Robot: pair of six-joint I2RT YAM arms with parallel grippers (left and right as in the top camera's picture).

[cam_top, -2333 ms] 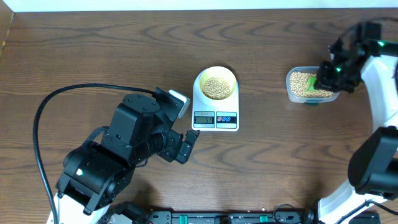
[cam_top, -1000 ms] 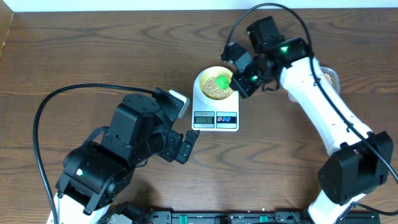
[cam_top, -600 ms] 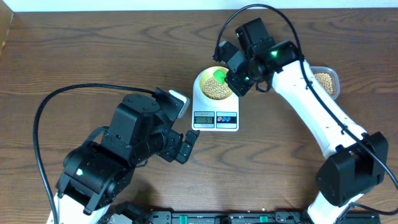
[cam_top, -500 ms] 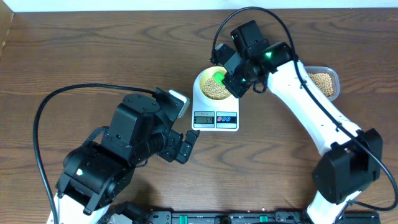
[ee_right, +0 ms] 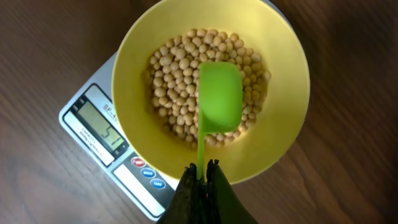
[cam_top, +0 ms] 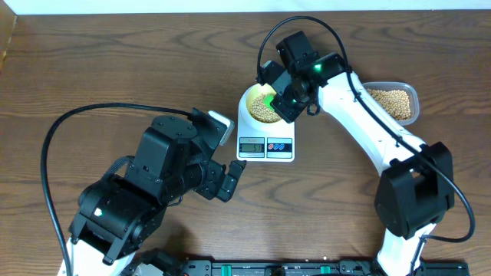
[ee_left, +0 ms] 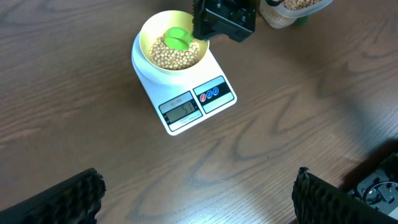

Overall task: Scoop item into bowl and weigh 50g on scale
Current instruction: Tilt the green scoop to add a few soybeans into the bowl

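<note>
My right tool (ee_right: 202,173) is clenched on the thin handle of the green scoop (ee_right: 219,96). A couple of seconds ago it was off over the clear container (cam_top: 416,98) of spare beans, which now lies well out to the side of it. Since then I have swung across the table (cam_top: 115,61), and the scoop has crept from one rim toward the middle of the bowl (ee_right: 286,56). It now hangs just ahead of my fingertips, directly above the beans (ee_right: 174,68) heaped inside. The scoop shows plain green with nothing on it, so I judge this load has gone into the bowl, though I cannot tell whether I am looking at its hollow or its back.

The bowl sits on the scale (ee_left: 193,109), below and slightly to one side of the tool. If the reading has reached target, the next job is checking, not another trip.

My right wrist camera shows the scoop and beans closely and the whole display, which reads 51. The left wrist view shows the whole display; its digits seem to start with 5, but I cannot read them surely there. Only the overhead shows both arms and the container clearly. My left tool (ee_left: 198,180) is released, fingers wide apart, well back from the scale.
</note>
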